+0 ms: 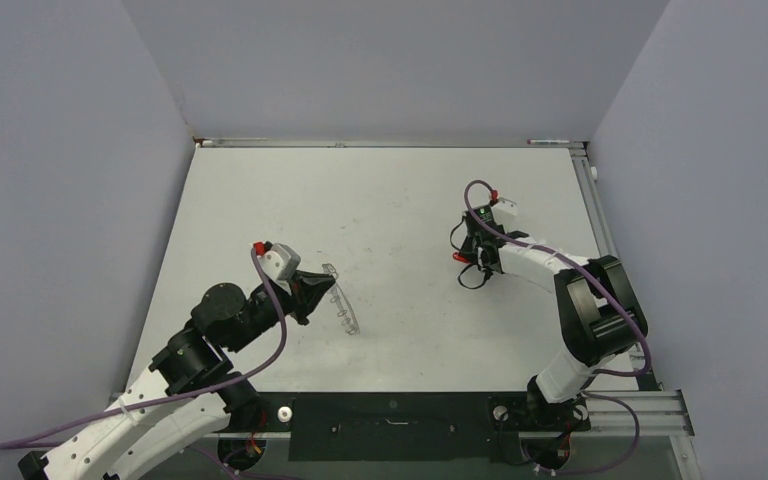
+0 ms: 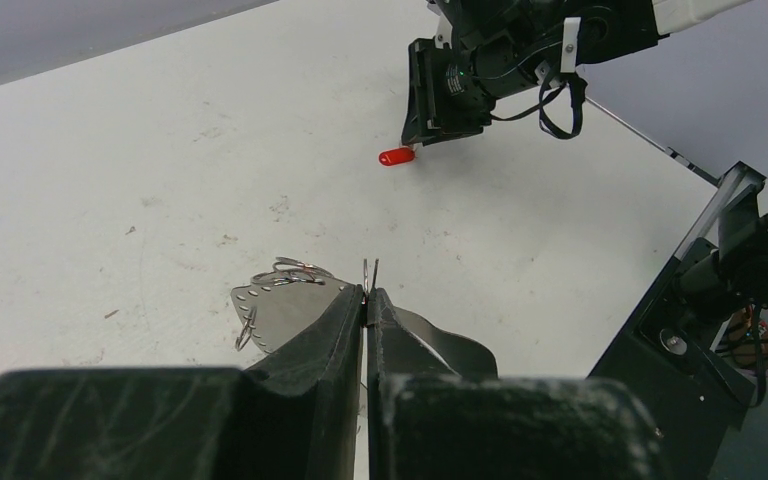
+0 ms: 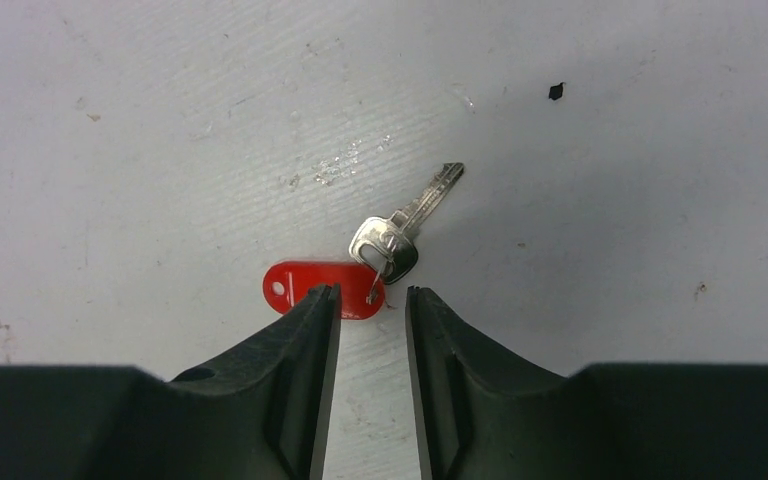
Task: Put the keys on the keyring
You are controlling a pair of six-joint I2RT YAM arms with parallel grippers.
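The key lies flat on the white table: a red plastic tag point(image 3: 305, 287) joined by a small wire loop to a short silvery key point(image 3: 405, 222). My right gripper point(image 3: 372, 293) is open, low over the table, its fingertips on either side of the tag's right end. From above, the tag point(image 1: 457, 257) shows just left of that gripper point(image 1: 473, 262). My left gripper point(image 2: 367, 292) is shut on the rim of the keyring point(image 2: 278, 303), silvery with small loops along its edge. It holds the ring point(image 1: 345, 305) out to the right of its jaws point(image 1: 312, 290). The red tag point(image 2: 395, 157) also shows far ahead in the left wrist view.
Grey walls close in the table point(image 1: 390, 200) on three sides. A metal rail point(image 1: 600, 225) runs along the right edge. A black mounting plate point(image 1: 390, 425) and both arm bases sit at the near edge.
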